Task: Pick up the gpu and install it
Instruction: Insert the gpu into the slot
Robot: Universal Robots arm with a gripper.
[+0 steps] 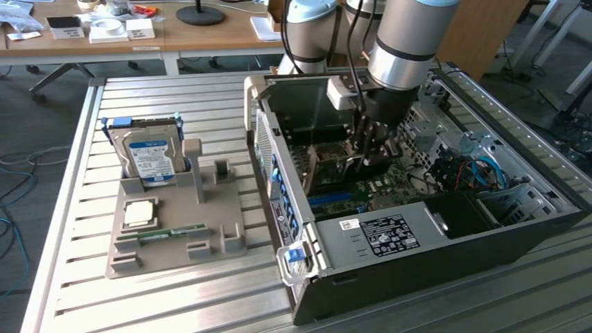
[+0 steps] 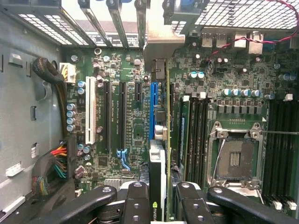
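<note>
Case [image 1: 444, 277]: open on top, walled on every side, entry from above. Blue slot [image 2: 152, 109]: visible length bare, gpu [image 2: 158, 177] edge-on just beside it, gripped by the end effector [image 2: 159, 193]. Memory slots [image 2: 194, 135] close on one flank; cable bundle [image 2: 56, 161] crowds one case wall. Bench [image 1: 185, 305] open around parts holder [image 1: 208, 208]

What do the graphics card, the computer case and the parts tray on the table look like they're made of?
Graphics card: likely circuit board, going by its thin greenish edge; seen edge-on, little else is clear.
Computer case: sheet metal, black outside, bare grey with punched holes inside.
Parts tray: matte beige plastic by the look, with blocky moulded slots.
</note>
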